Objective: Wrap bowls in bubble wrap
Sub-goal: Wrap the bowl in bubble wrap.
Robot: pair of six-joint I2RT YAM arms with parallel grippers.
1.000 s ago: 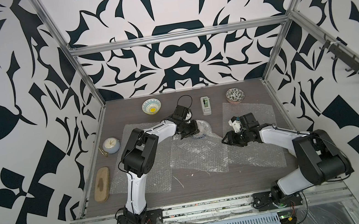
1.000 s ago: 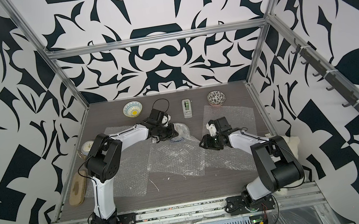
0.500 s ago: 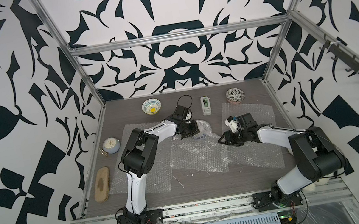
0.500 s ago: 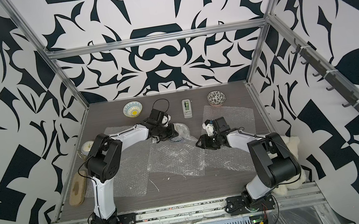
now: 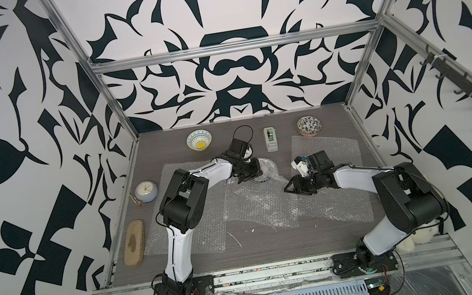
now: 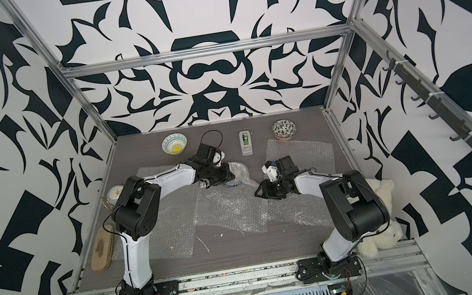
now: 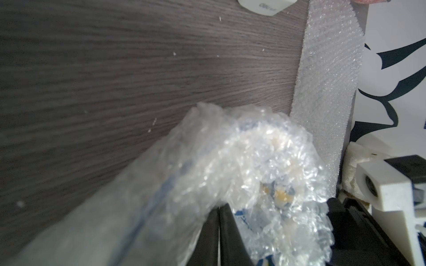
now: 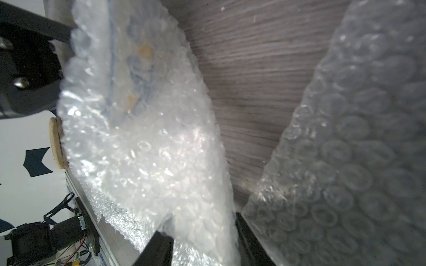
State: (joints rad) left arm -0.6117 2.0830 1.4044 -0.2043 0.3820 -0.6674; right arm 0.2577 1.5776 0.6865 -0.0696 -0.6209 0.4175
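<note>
In both top views a blue-and-yellow patterned bowl (image 5: 260, 179) lies under a raised fold of the middle bubble wrap (image 5: 256, 205) sheet. My left gripper (image 5: 245, 177) is shut on that wrap at the bowl; in the left wrist view its tips (image 7: 219, 207) pinch the film, and the bowl (image 7: 276, 193) shows through. My right gripper (image 5: 289, 186) is at the fold's right side, open, with wrap (image 8: 196, 184) between its fingers (image 8: 161, 239). The white bowl with yellow centre (image 5: 199, 139) and the floral bowl (image 5: 309, 125) stand bare at the back.
A white tape dispenser (image 5: 271, 139) stands at the back between the bare bowls. Flat bubble wrap sheets lie left (image 5: 203, 232) and right (image 5: 329, 147). A small clock (image 5: 146, 191) and a wooden oblong piece (image 5: 134, 243) lie by the left wall. A plush toy (image 6: 375, 194) sits behind the right arm.
My right gripper has slid left towards the covered bowl and its jaws have narrowed around the wrap. The left arm has stayed put, still pinching the film.
</note>
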